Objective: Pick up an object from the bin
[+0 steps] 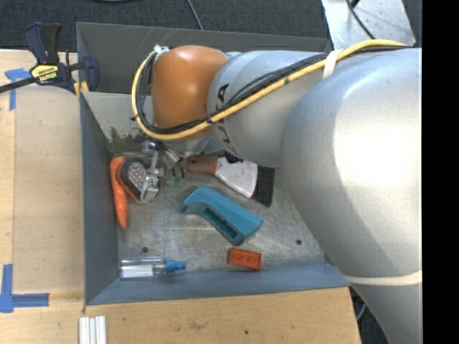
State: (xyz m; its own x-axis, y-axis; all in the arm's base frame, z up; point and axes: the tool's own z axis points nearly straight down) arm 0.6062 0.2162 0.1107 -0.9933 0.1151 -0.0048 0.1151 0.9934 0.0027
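Observation:
My gripper (pixel 150 183) hangs low in the bin's left part, under the orange cover. It sits right against a dark oval thing with an orange rim (pixel 133 173). A long orange carrot-shaped thing (pixel 119 196) lies just to the left, along the bin's left wall. To the right of the gripper lies a scraper brush with an orange handle, white body and black bristles (pixel 240 178), partly hidden by the arm. A teal plastic handle-shaped thing (pixel 224 214) lies below the gripper and to its right.
A small red-orange brick (pixel 244 259) and a clear tube with a blue cap (pixel 150 268) lie near the front wall. Some green leafy bits (pixel 117 140) sit at the back left. The arm covers the bin's right and back parts.

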